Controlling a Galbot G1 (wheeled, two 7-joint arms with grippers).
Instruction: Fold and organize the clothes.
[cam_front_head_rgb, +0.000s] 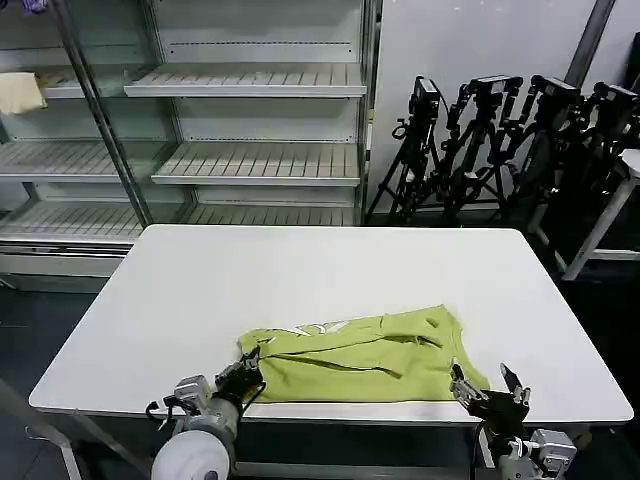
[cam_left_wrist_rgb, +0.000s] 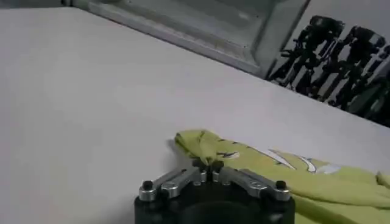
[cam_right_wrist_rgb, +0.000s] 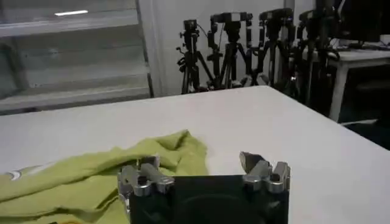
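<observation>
The clothes, a lime yellow-green T-shirt (cam_front_head_rgb: 365, 355), lie crumpled and partly folded near the front edge of the white table (cam_front_head_rgb: 320, 270). My left gripper (cam_front_head_rgb: 250, 367) is shut on the shirt's left edge, near its back left corner; in the left wrist view its fingertips (cam_left_wrist_rgb: 200, 164) pinch the fabric. My right gripper (cam_front_head_rgb: 488, 381) stands open at the shirt's front right corner, one finger above the cloth (cam_right_wrist_rgb: 164, 155) and the other finger (cam_right_wrist_rgb: 251, 161) over bare table.
An empty shelving unit (cam_front_head_rgb: 250, 120) stands behind the table. A pale cream cloth (cam_front_head_rgb: 20, 92) lies on a left shelf. Black tripods (cam_front_head_rgb: 500, 130) crowd the back right, beside another white table (cam_front_head_rgb: 625, 170).
</observation>
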